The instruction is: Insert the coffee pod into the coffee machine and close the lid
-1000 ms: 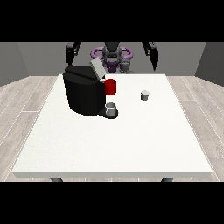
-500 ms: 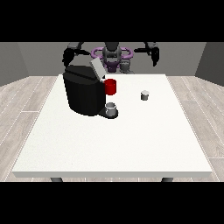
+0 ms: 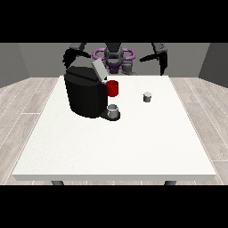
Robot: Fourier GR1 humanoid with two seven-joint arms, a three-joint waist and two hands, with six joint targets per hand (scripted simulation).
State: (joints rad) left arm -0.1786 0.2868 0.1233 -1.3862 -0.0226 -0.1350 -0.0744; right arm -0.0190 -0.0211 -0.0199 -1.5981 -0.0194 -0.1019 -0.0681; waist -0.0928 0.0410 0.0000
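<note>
Hand at the view's left point(image 3: 70, 55) idle, fingers indiscernible. Coffee machine point(image 3: 84, 91), lid point(image 3: 99, 70) open. Coffee pod point(image 3: 147, 96) untouched at three o'clock. Hand at the view's right point(image 3: 163, 63) has swung outward; fingers indiscernible; approach beginning.

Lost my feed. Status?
Both hands raised at the far edge, holding nothing. Coffee pod on table, right of coffee machine; lid up. Path clear.

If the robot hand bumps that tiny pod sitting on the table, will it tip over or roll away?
Probably it would scoot or tip easily. The coffee pod looks very small beside the coffee machine, so it is likely light. It stands upright, alone on the white table, with nothing near to stop it. It looks round, so once tipped it might roll in a curve.
</note>
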